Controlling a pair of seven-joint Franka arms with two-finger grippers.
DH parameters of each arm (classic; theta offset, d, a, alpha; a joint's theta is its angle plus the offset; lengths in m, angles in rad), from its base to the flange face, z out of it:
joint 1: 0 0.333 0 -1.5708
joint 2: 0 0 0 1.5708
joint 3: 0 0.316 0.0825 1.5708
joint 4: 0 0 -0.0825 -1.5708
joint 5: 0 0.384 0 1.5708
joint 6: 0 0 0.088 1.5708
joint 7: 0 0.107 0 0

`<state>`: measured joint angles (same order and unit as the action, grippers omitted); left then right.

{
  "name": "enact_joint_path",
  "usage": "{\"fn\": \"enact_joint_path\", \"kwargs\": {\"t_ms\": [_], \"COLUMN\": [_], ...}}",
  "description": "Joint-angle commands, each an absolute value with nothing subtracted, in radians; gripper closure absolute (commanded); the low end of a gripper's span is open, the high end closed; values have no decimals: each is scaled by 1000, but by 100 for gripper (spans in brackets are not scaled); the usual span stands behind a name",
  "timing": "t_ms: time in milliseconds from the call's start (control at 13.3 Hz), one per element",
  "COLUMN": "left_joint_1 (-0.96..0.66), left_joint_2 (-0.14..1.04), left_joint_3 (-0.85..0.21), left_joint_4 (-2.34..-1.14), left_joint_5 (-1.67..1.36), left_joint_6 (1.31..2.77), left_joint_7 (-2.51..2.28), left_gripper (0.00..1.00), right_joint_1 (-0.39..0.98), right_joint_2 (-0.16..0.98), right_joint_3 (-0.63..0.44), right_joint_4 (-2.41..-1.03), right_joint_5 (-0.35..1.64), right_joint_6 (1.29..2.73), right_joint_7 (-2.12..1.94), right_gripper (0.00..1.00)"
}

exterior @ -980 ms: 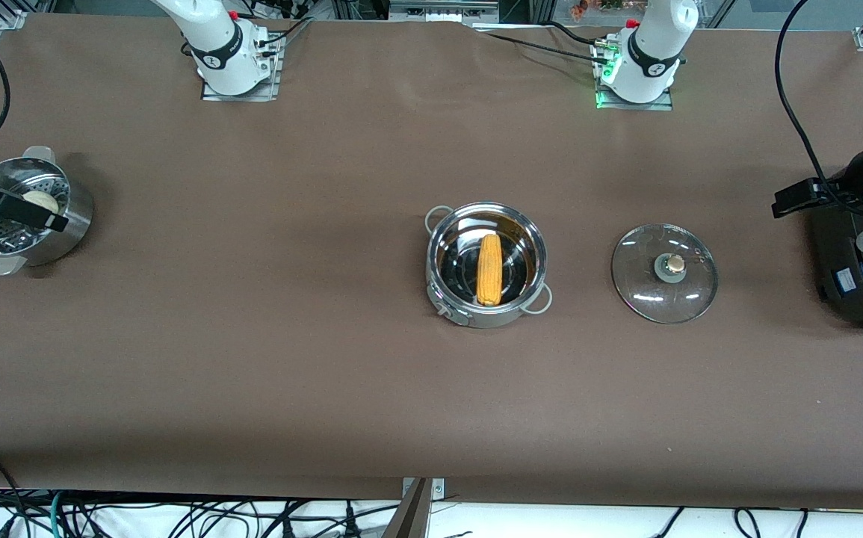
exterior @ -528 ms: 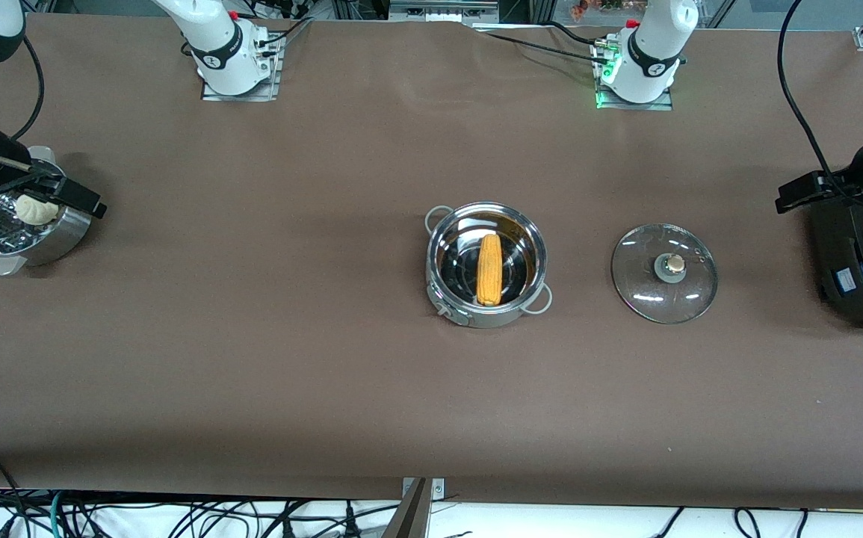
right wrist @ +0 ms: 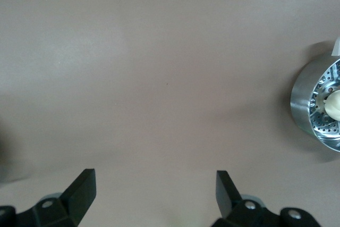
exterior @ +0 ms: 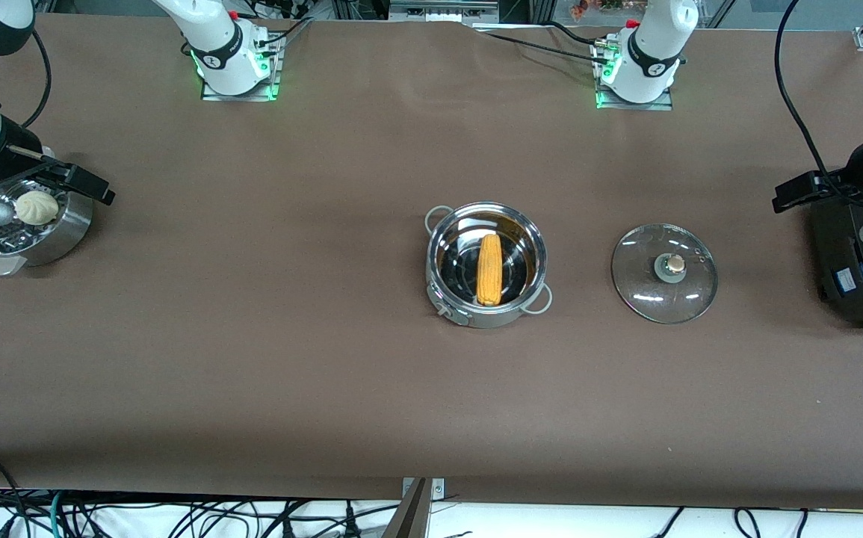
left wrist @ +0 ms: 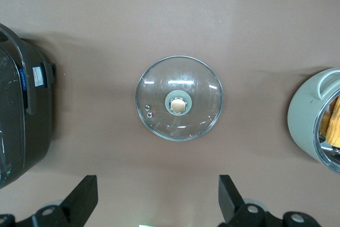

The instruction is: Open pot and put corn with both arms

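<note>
The steel pot stands open at the middle of the table with the yellow corn lying inside it. Its glass lid with the tan knob lies flat on the table beside it, toward the left arm's end. The lid also shows in the left wrist view, with the pot's edge. My left gripper is open and empty, high over the table at the black cooker's edge. My right gripper is open and empty, high beside the steamer bowl.
A perforated steel steamer bowl with a white bun stands at the right arm's end. A large black cooker stands at the left arm's end. Brown table surface lies between them and nearer the front camera.
My right arm has shifted a little by the steamer bowl toward the table's middle. The left arm has barely moved. Pot, corn and lid stay put.
</note>
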<state>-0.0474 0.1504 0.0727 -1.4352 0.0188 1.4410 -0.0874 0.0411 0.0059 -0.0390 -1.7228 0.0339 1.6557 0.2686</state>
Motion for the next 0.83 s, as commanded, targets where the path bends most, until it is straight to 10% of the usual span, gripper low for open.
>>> {"fn": "enact_joint_path", "kwargs": {"t_ms": [0, 754], "left_joint_1": [-55, -54], "left_joint_2": [127, 140], "left_joint_3": [81, 81], "left_joint_4": [-1459, -1462], "left_joint_5": [-6, -1], "left_joint_6": [1443, 1454], "left_joint_7": [-95, -95], "left_gripper": [0, 0], "right_joint_1": [31, 21], "right_joint_2": [37, 54], "right_joint_3": [-26, -37], "right_joint_4": [-1678, -1640], "right_joint_5": [21, 31], "right_joint_6": [1622, 1623], "right_joint_7": [262, 138], "right_gripper": [0, 0]}}
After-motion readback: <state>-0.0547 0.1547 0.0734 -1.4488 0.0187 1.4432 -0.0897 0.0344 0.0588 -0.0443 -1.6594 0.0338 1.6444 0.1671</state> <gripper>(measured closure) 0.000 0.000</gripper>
